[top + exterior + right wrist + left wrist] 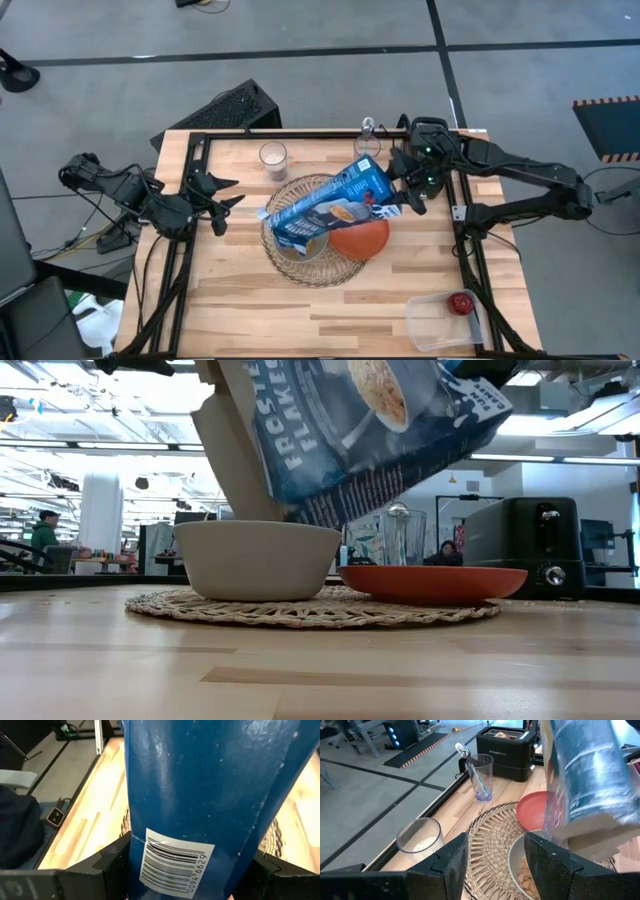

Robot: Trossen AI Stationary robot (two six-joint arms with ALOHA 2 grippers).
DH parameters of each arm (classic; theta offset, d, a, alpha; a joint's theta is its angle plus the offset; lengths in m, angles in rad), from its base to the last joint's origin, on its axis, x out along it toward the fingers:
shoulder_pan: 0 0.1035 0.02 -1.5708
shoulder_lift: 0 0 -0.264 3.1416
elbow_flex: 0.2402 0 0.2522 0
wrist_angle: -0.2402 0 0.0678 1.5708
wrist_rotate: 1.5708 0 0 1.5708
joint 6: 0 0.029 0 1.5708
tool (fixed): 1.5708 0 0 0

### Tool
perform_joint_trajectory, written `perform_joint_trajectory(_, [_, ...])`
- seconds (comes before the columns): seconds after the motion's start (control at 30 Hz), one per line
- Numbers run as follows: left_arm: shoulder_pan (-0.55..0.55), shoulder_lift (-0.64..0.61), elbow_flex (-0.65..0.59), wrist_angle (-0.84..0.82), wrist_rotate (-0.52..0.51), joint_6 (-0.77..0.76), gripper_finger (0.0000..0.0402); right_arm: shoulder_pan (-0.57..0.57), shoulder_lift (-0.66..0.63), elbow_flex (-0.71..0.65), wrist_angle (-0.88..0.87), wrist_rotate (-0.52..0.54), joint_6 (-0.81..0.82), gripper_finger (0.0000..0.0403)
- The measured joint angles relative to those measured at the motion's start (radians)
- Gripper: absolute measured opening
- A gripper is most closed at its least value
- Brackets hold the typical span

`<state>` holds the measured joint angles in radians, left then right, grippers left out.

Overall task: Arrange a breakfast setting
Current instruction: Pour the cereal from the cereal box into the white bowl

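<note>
While the right tool (pixel 400 203) clamps the light, crushable cereal box (pixel 330 205) mid-frame, we grip its base; left tool (pixel 225 200) released.

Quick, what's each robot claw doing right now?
Left gripper: open, empty, beside the woven mat.
Right gripper: shut on the cereal box, tilted over the bowl.

Blue-and-white cereal box (pixel 330 205), pale grey bowl (pixel 257 560), orange plate (pixel 432 582), black toaster (pixel 506 747).
</note>
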<state>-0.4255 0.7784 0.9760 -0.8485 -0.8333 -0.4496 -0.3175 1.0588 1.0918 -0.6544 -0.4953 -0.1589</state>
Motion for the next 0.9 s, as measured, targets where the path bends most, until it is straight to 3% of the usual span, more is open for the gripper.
perform_joint_trajectory(0.3, [0.0,0.0,0.0,0.0,0.0,-0.004,0.018,0.004,0.0,0.014,-0.024,-0.003,-0.002,0.028])
perform_joint_trajectory(0.5, [0.0,0.0,0.0,0.0,0.0,-0.006,0.018,-0.002,-0.025,-0.055,0.029,-0.007,0.015,0.028])
perform_joint_trajectory(0.9, [0.0,0.0,0.0,0.003,-0.018,-0.012,0.018,-0.047,-0.221,-0.257,0.196,-0.073,0.115,0.028])
